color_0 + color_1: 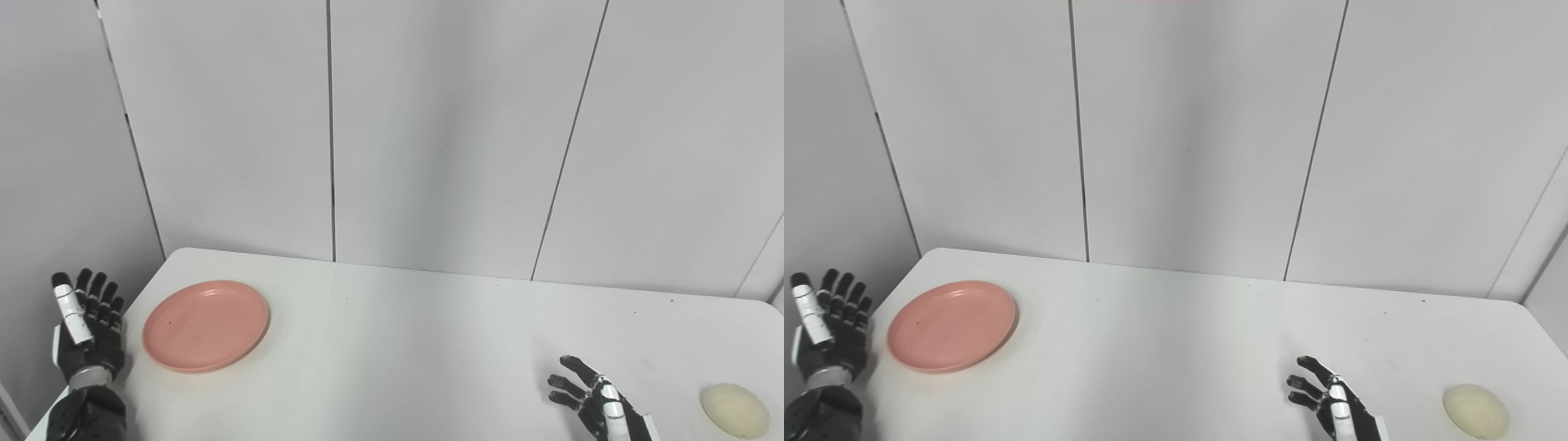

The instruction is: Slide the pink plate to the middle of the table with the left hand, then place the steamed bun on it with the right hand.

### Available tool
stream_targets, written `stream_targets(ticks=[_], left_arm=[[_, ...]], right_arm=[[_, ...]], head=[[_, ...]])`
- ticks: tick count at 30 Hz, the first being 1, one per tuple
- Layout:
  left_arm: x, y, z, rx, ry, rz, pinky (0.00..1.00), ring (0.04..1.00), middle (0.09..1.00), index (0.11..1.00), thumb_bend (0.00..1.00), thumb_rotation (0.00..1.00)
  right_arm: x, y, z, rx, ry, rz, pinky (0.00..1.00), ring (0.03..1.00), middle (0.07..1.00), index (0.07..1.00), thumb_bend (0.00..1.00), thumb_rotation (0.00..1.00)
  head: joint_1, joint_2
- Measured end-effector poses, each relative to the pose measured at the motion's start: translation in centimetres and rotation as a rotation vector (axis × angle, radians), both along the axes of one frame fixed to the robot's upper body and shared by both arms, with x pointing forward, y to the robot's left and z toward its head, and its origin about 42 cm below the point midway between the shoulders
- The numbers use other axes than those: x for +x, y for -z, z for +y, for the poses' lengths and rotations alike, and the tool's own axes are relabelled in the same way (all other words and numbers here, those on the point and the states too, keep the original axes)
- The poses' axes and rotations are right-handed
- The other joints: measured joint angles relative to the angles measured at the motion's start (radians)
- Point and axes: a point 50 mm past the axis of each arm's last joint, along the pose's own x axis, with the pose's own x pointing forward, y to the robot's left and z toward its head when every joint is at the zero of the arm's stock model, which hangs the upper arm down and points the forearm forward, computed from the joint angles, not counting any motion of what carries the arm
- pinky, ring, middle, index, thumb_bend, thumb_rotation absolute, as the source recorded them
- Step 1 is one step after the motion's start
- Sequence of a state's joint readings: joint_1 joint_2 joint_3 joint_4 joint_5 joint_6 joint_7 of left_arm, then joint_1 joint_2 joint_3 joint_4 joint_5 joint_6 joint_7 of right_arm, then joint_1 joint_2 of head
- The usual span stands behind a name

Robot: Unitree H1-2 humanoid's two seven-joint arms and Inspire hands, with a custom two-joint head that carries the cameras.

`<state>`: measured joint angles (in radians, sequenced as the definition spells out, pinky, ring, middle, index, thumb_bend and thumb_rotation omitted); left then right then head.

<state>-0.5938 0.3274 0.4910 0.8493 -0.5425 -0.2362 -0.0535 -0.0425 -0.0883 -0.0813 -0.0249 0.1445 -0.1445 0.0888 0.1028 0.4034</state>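
Plate: pink round shallow plastic-looking plate, lying flat on the white matte surface at about 9 o'clock, near the left edge and well apart from the middle.
Plate handling: judged light, stiff and not fragile; the smooth underside should slide easily. The low raised rim is the place to push or hook, best at its outer side, toward 9 o'clock, so the push drives it to the centre. Pressing down too hard on one edge could tip it.
Bun: pale cream, rounded steamed bun, resting on the surface at about 4 o'clock, near the right front corner, well apart from the plate.
Bun handling: judged soft, light and easily dented; take it around the sides at its widest part with a gentle enclosing hold, not a pinch on top.
Left hand: black-and-white robot left hand, raised upright just off the surface's left edge, near the plate but not touching it; fingers extended and slightly apart, holding nothing.
Right hand: black-and-white robot right hand, low at about 5 o'clock, near the bun but apart from it; fingers spread, empty.
Progress: plate not yet moved to the middle; bun not yet picked up.
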Motion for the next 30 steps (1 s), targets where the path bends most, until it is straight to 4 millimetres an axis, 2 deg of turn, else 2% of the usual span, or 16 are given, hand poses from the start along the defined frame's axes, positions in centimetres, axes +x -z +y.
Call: stream_targets(ticks=[6,11,17,23,30], left_arm=[[0.2,-0.2,-0.4,0.025,0.011,0.035,0.99,0.937,0.942,0.879,0.79,0.85],[0.1,-0.2,-0.9,0.115,0.016,0.087,0.93,0.900,0.914,0.868,0.81,0.87],[-0.1,-0.1,-2.0,0.259,0.031,0.155,0.94,0.895,0.908,0.874,0.79,0.87],[0.0,-0.2,-2.8,0.253,0.038,0.161,0.94,0.893,0.911,0.874,0.78,0.86],[0.1,-0.1,-3.1,0.261,0.051,0.159,0.99,0.876,0.915,0.883,0.75,0.85]], right_arm=[[0.0,0.0,0.0,0.001,0.011,0.003,0.70,0.736,0.840,0.726,0.55,0.97],[-0.1,0.0,0.1,0.001,0.013,0.009,0.70,0.733,0.839,0.721,0.55,0.95],[-0.2,0.1,0.1,0.005,0.013,0.022,0.70,0.732,0.842,0.733,0.54,0.95],[-0.4,0.2,0.2,0.000,0.020,0.034,0.69,0.728,0.842,0.733,0.51,0.96],[-0.5,0.2,0.3,-0.004,0.028,0.049,0.67,0.713,0.826,0.731,0.53,0.95]], head=[[-0.005,0.002],[-0.006,0.002],[-0.011,0.005],[-0.014,0.006],[-0.015,0.008]])
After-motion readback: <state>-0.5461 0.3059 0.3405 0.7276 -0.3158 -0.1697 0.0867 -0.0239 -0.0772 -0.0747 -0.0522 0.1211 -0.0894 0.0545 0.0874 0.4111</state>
